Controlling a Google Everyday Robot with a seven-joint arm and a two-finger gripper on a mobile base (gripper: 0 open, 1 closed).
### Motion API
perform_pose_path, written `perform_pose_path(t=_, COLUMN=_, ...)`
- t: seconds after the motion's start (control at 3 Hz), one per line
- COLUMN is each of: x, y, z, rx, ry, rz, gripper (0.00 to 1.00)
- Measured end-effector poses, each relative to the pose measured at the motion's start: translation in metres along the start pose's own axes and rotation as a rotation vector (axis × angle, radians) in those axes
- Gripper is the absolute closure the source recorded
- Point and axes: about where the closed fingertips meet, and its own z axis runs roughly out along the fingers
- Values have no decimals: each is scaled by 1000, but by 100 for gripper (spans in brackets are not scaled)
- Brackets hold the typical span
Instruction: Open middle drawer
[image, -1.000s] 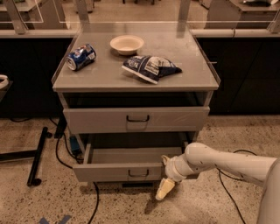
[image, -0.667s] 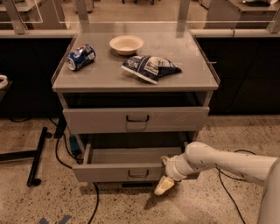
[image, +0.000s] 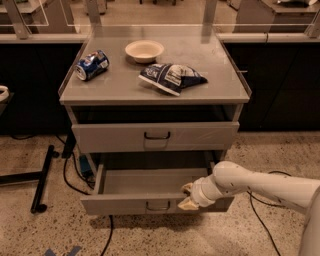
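The middle drawer (image: 135, 202) is the grey metal drawer pulled out of the cabinet, with its bare inside showing and a small dark loop handle (image: 157, 205) at the centre of its front panel. My gripper (image: 187, 196) is at the top edge of that front panel, right of the handle. Its cream fingers (image: 187, 188) are spread apart and hold nothing. The white arm (image: 260, 187) reaches in from the right. The drawer above (image: 155, 137) sits nearly closed. Any drawer below is hidden under the open one.
On the cabinet top (image: 115, 85) lie a blue can (image: 92, 64) on its side, a white bowl (image: 144, 50) and a blue chip bag (image: 171, 77). Cables (image: 70, 175) and a black stand foot (image: 42, 180) lie on the floor at the left.
My gripper has partly closed at the open drawer's front panel. The drawer has come out slightly further.
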Motion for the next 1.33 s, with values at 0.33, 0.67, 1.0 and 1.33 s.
perform_pose_path(t=0.33, x=1, y=-2, z=-3, rx=1, ry=0, rz=-1, gripper=89)
perform_pose_path(t=0.67, x=2, y=9, z=-2, rx=-10, ry=5, rz=-22, gripper=100)
perform_pose_path(t=1.0, x=3, y=8, z=-3, rx=-10, ry=5, rz=-22, gripper=83)
perform_pose_path(t=1.33, x=1, y=29, z=-5, rx=-28, ry=11, rz=-49, gripper=60)
